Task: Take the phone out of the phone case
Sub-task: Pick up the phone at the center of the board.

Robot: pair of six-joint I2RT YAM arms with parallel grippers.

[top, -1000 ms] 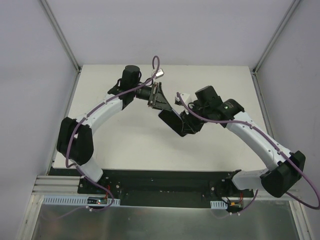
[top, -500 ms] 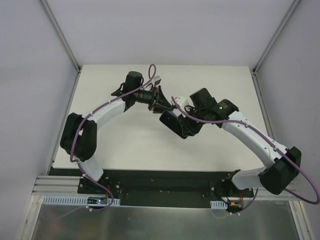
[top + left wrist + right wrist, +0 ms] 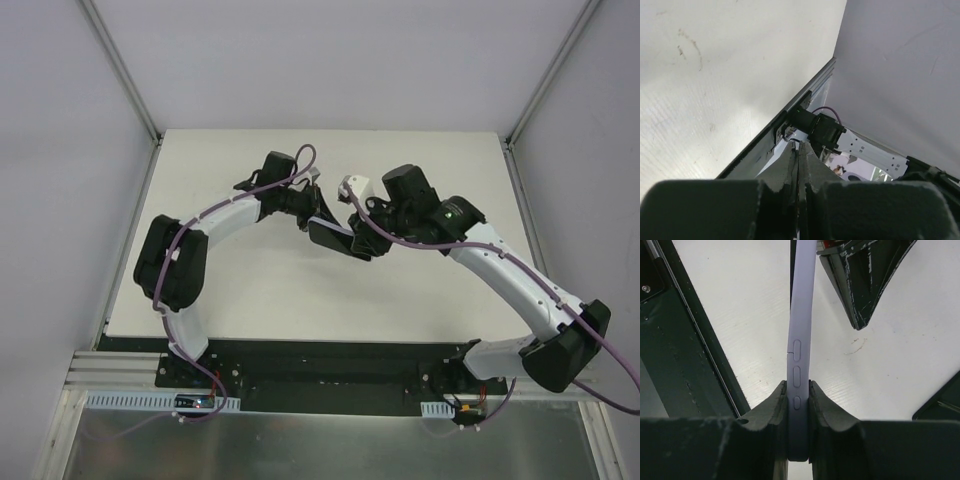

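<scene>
the left gripper [image 3: 798, 150] has just snapped from partly spread to fully pressed together, and its own camera shows the two dark fingers meeting with nothing between them. the left arm has also folded in closer over the last second, bringing that gripper just beside the right one above the middle of the white table [image 3: 250, 290].

the right gripper [image 3: 798, 387] has hardly changed its width: it pinches the lavender soft-plastic phone case [image 3: 801, 315] by its long edge, the side buttons sitting right at the finger pads, and the case stands on edge, lifted off the table. it has been carried a little up and to the left since a second ago.

my reading is that the left fingers lost or let go of whatever edge they were working on, so the peeling attempt did not take. from above the held object reads only as a dark slab, so i cannot tell whether the phone is still seated inside; probably it is. if so, the extraction is not yet done, and the left gripper would need to spread and find the case lip or phone edge afresh while the right keeps its pinch.
</scene>
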